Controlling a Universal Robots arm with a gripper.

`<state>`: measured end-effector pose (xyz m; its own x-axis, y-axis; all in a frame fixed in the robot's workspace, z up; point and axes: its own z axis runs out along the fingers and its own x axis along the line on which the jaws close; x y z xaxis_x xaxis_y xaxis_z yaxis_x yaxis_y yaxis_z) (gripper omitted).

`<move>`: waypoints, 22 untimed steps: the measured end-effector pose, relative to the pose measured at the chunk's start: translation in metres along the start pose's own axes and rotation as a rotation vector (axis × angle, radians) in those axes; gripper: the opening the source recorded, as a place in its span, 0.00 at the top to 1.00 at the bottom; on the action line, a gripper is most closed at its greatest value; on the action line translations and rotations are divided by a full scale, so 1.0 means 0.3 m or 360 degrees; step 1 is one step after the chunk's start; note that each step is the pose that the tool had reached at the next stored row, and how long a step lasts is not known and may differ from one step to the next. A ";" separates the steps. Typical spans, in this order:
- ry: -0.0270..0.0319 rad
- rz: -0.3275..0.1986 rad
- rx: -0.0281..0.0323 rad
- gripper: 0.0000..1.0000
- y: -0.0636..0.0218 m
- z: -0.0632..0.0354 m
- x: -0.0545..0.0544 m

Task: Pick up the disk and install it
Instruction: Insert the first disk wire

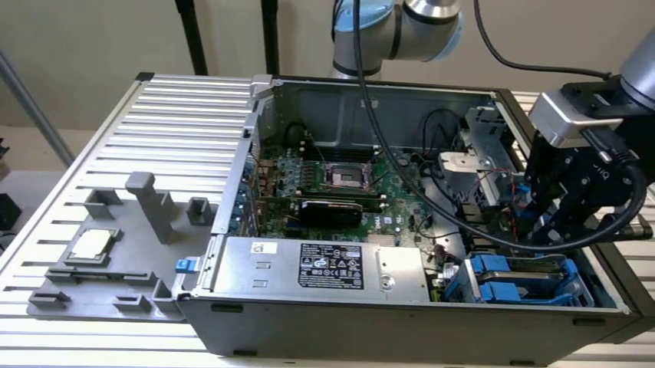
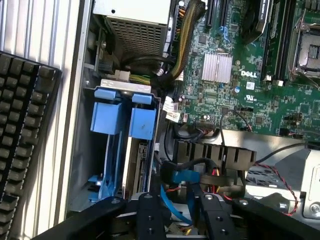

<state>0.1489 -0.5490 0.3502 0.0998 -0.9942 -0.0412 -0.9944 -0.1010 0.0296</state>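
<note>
The disk (image 1: 508,266) sits in the drive bay at the near right corner of the open computer case (image 1: 409,322), its bright blue carrier (image 2: 142,122) facing up. In the wrist view a strip of its silver-grey body (image 2: 136,162) shows below the blue tabs, beside a second blue carrier (image 2: 106,117). My gripper (image 1: 553,222) hangs just above and behind the bay, apart from the disk. Its two black fingers (image 2: 150,217) stand apart with nothing held between them; a blue cable (image 2: 182,177) lies beyond the gap.
A long silver box with a black-and-white label (image 1: 317,264) fills the case's front. The motherboard (image 1: 338,184) lies behind it, with loose cables (image 1: 471,192) near the bay. A grey fixture with a small silver chip (image 1: 90,245) sits on the exterior view's left. A black keyboard (image 2: 20,150) lies outside the case.
</note>
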 end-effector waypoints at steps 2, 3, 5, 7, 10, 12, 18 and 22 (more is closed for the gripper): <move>-0.00001 0.0000 0.00000 0.63 0.010 0.000 0.004; -0.00009 0.0000 0.00001 0.63 0.012 0.000 0.011; -0.00030 0.0000 0.00003 0.63 0.014 -0.001 0.029; -0.00050 0.0000 0.00005 0.63 0.016 -0.002 0.053; -0.00091 0.0000 0.00006 0.63 0.020 -0.003 0.091; -0.00136 -0.0001 -0.00003 0.63 0.020 -0.004 0.112; -0.00367 -0.0001 -0.00037 0.63 -0.021 -0.010 0.134; -0.00566 -0.0003 -0.00047 0.63 -0.047 -0.019 0.140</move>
<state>0.1673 -0.5894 0.3539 0.1001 -0.9920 -0.0767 -0.9942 -0.1029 0.0325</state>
